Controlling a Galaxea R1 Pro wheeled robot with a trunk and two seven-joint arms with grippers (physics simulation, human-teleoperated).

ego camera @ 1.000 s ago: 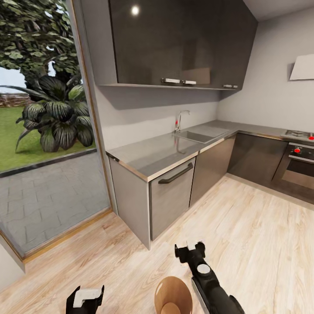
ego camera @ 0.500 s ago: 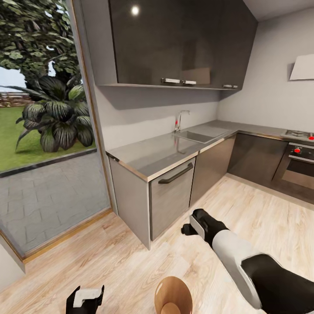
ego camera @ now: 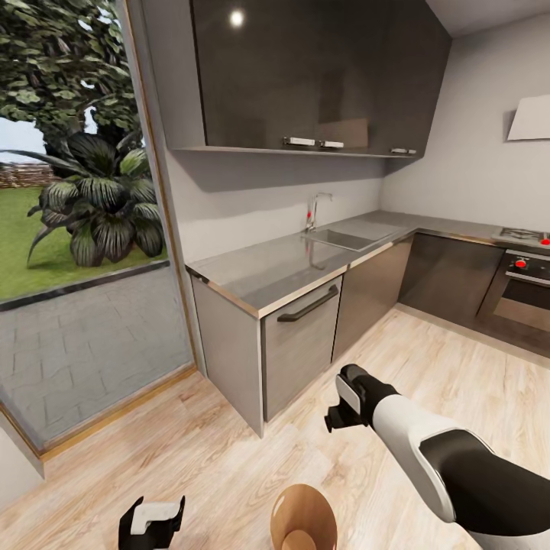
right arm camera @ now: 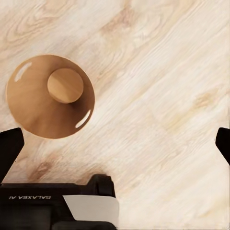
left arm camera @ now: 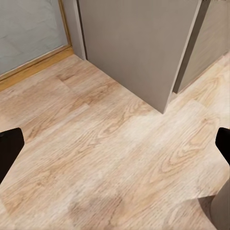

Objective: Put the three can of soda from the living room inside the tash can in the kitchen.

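Note:
I am in the kitchen; the soda cans are out of view. The trash can point(ego camera: 303, 519) is a small tan wooden cone-shaped bin on the floor at the bottom of the head view. In the right wrist view the trash can point(right arm camera: 50, 96) is seen from above, with a bare round bottom inside. My right gripper point(ego camera: 336, 418) hangs above the floor just beyond the bin, open point(right arm camera: 115, 143), nothing between its fingers. My left gripper point(ego camera: 153, 521) sits low at the left, open point(left arm camera: 115, 148) and empty over the wood floor.
A grey cabinet run point(ego camera: 298, 344) with a steel countertop point(ego camera: 267, 267), sink and tap point(ego camera: 315, 210) stands ahead. An oven point(ego camera: 523, 294) is at the right. A glass door point(ego camera: 76, 229) to the garden lies left. Wood floor point(ego camera: 428, 382) spreads right of the bin.
My right arm swung up from low beside the bin to reach forward, and the gripper now points down over the floor. The left gripper has barely shifted.

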